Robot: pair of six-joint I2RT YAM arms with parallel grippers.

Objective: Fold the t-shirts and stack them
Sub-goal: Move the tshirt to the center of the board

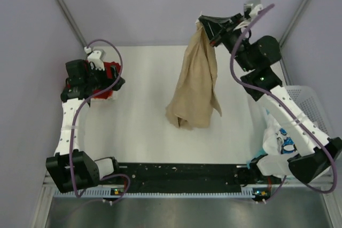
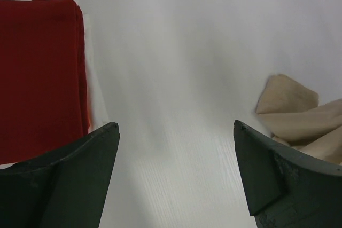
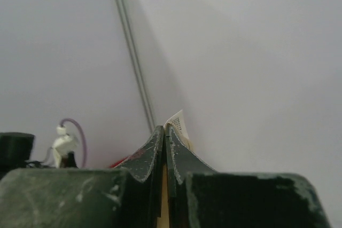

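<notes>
Hanging tan shirt (image 1: 195, 84), long axis vertical

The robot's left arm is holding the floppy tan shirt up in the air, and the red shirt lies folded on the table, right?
Not quite. It is the right gripper that holds the plain tan cloth shirt up; the top external view shows it. The left gripper is open and empty. The folded red cloth shirt does lie on the table.
</notes>
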